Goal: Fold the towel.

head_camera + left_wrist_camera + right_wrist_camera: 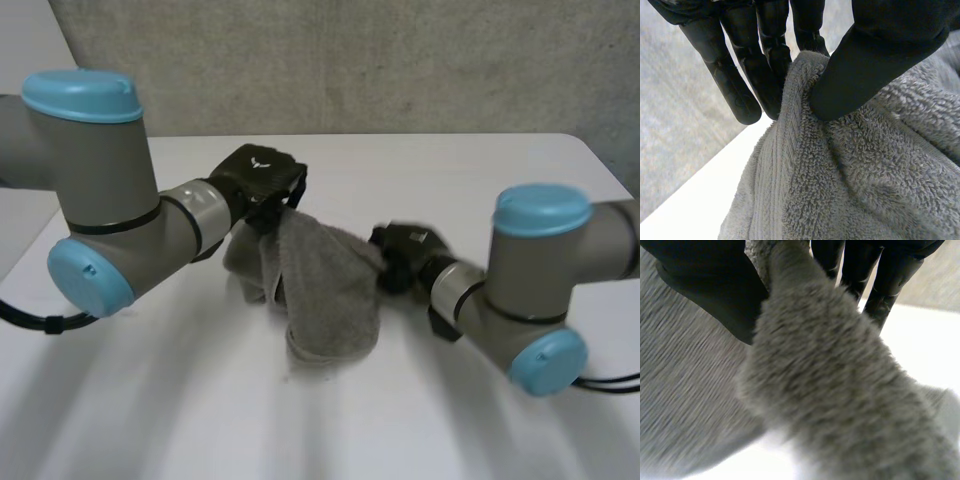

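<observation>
closest to me in the head view are my two arms, the left arm (pixel 100 200) and the right arm (pixel 540 290), whose bulky joints cover part of the white table (pixel 470 180). between them the grey towel (pixel 320 290) hangs in a bunched, crumpled drape near the middle of the table, held up at two places. its lower end reaches down to the tabletop, though i cannot tell whether it rests there or just clears it, and the folds hide its corners. my left hand (pixel 262 180) has the higher end of the towel; from above its fingers are buried behind the cloth, but the left wrist view shows my thumb (pixel 865 65) pressed into the terry and my fingers (pixel 740 85) straight on the other side of a thick hemmed edge, so that hand is pinching the towel's edge. my right hand (pixel 405 255) sits lower, at the towel's other side, and is in plain view, with only its fingertips at the cloth. in the right wrist view a fat roll of towel runs up between that hand's thumb and fingers, pinched there, though the view is soft and the exact spot of the grip is cut off. beyond the far edge of the table stands a rough grey wall (pixel 350 60).
</observation>
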